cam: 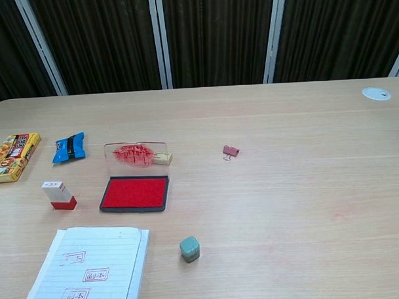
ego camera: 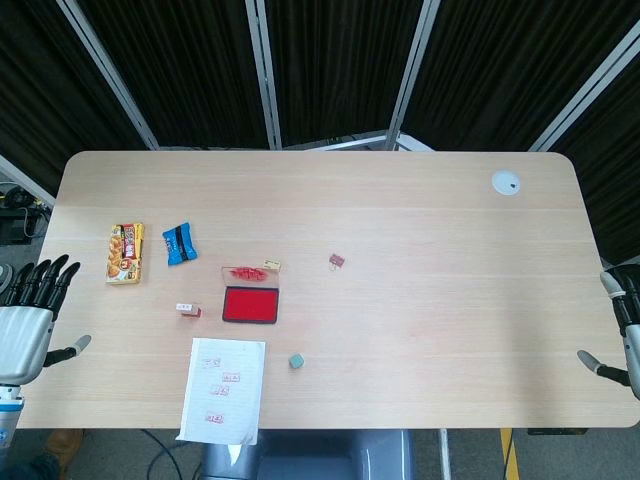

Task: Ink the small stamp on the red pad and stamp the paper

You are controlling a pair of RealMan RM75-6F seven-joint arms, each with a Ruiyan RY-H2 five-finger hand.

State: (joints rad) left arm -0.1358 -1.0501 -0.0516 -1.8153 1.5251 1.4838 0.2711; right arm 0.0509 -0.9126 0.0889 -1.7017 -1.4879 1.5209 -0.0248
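Note:
The red ink pad (ego camera: 250,305) (cam: 135,193) lies open left of the table's middle, its clear lid (cam: 135,155) standing up behind it. A small white stamp with a red base (ego camera: 188,310) (cam: 59,195) stands upright just left of the pad. Lined paper (ego camera: 222,388) (cam: 92,271) with several red imprints lies at the front edge. My left hand (ego camera: 30,310) hovers off the table's left edge, fingers spread and holding nothing. My right hand (ego camera: 622,330) shows partly at the right edge, thumb spread, also holding nothing. Both hands are far from the stamp.
A grey-green cube (ego camera: 297,360) (cam: 189,249) sits right of the paper. A pale block (ego camera: 272,265) (cam: 162,159) lies behind the lid. A snack box (ego camera: 125,252), a blue packet (ego camera: 180,243), a pink binder clip (ego camera: 337,261) and a white disc (ego camera: 506,182) lie further off.

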